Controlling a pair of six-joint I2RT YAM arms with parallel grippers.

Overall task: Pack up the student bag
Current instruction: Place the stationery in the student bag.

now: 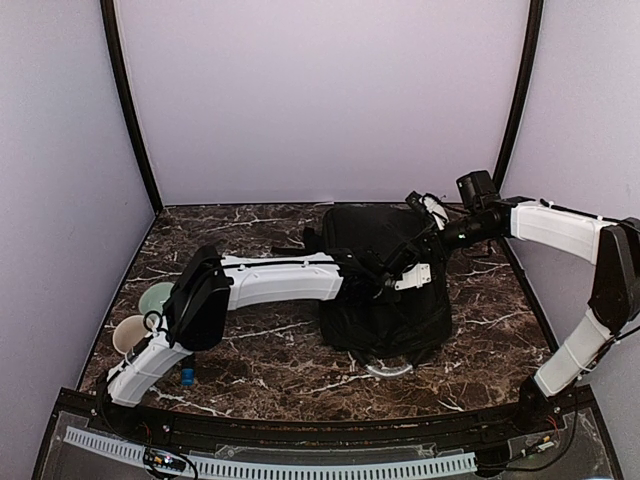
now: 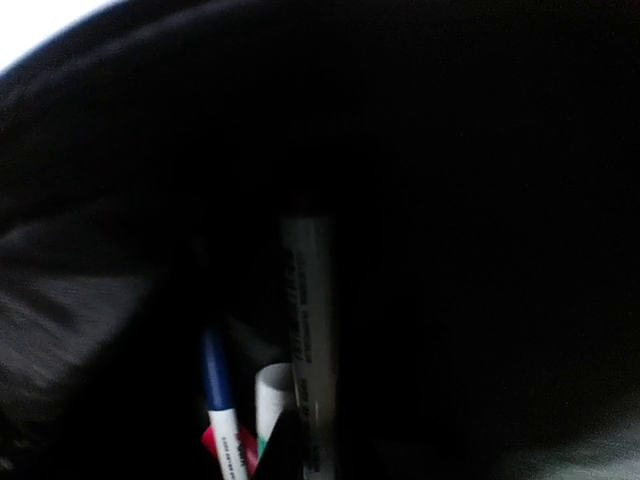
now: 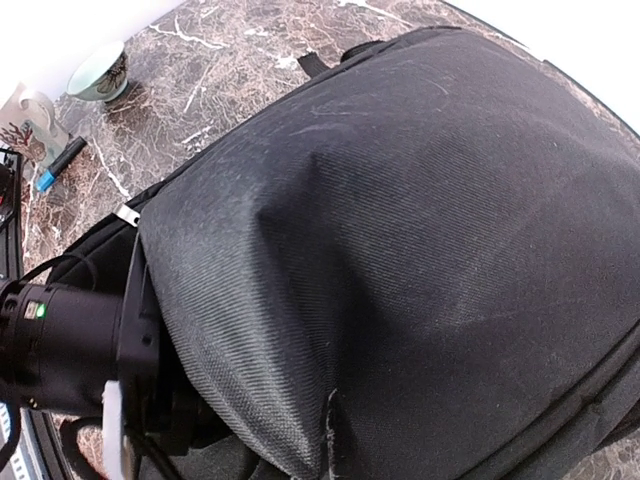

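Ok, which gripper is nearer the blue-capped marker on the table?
Left. The left gripper reaches into the student bag, well right of the blue-capped marker. The right gripper sits at the bag's far-right corner, farther still.

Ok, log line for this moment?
left arm: inside student bag | markers: in bag | right end effector: shut on bag fabric

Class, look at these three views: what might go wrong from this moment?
1. The right gripper seems to hold the black backpack open; a slip could drop fabric onto the left arm.
2. Inside, it is dark around the markers; withdrawing might snag the lining or drag one out.
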